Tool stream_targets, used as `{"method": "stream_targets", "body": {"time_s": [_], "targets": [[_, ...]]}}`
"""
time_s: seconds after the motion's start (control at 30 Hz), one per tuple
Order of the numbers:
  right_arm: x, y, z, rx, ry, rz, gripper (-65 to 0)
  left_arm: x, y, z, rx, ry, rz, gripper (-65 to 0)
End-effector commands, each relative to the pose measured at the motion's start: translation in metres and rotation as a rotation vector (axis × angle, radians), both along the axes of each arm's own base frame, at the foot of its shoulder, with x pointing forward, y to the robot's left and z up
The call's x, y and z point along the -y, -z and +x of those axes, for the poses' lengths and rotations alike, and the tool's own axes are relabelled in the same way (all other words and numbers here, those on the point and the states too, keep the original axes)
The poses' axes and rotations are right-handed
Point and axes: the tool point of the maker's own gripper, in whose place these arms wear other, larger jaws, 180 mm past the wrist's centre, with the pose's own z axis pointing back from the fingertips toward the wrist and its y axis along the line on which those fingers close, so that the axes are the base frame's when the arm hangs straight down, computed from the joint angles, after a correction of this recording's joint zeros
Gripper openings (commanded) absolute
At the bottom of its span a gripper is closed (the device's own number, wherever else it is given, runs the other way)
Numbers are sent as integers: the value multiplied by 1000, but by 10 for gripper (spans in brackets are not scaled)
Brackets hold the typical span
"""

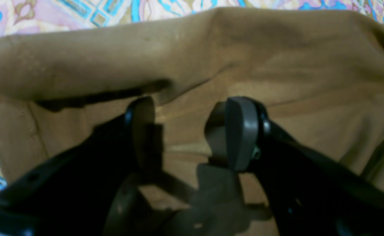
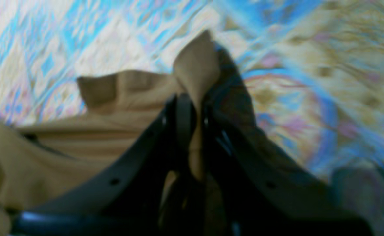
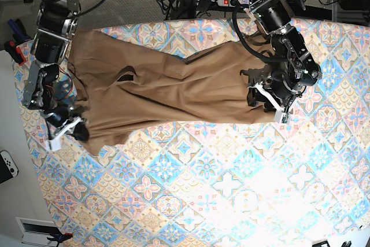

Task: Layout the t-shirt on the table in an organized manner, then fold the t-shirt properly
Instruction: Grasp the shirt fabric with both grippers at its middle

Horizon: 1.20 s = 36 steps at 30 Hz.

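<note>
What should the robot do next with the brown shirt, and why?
Probably close the left gripper on the t-shirt. Its jaws stand open over a fold of cloth and hold nothing, while the right gripper is already shut on a pinched bit of fabric. The shirt lies wrinkled and twisted across the table, so with both ends held the arms could likely pull it flat.
</note>
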Motion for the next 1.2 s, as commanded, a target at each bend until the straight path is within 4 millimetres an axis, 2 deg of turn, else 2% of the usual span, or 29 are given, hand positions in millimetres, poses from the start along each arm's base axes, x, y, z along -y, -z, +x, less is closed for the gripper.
{"method": "stream_targets", "body": {"time_s": [0.0,0.23,0.33,0.53,0.67,0.9,1.03,1.17], "targets": [[20,-26,14,75,52,-11,-650,-17,22,-28,-161,-4,87,-320],[11,-20,14,55,21,-25,-650,-16,20,-25,-156,-2,87,-320],[-4,-12,12,26,-38,-45,-650,-16,20,-25,-155,-2,88,-320],[-21,-3,9,-1,-102,-67,-421,-16,20,-25,-155,-2,88,-320],[-33,3,7,-28,-152,-86,-331,-17,20,-26,-158,-2,89,-320],[-33,1,9,-20,-152,-86,-323,-17,20,-26,-159,-2,91,-320],[-34,-21,30,30,-154,-91,-320,-17,20,-26,-159,-2,91,-320],[-34,-23,32,35,-155,-93,-293,-22,23,-30,-183,1,126,-320]]}}
